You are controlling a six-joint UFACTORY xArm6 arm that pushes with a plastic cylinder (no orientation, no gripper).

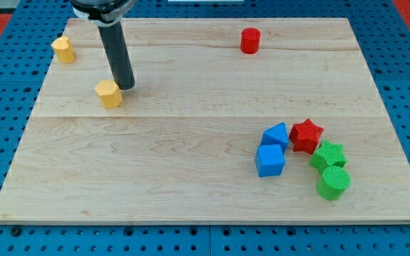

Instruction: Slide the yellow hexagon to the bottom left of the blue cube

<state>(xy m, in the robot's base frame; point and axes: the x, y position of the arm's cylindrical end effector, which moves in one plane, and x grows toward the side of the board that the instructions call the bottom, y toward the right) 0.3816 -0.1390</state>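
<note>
The yellow hexagon (109, 93) lies on the wooden board (191, 163) at the view's upper left. My tip (127, 86) stands right beside it, at its upper right, touching or nearly touching. The blue cube (270, 160) sits far off at the view's lower right, with a second blue block (276, 135) just above it.
A second yellow block (63, 49) is near the board's top left corner. A red cylinder (250, 40) stands at the top centre-right. A red star (306, 135), a green star (328, 155) and a green cylinder (333, 183) cluster right of the blue blocks.
</note>
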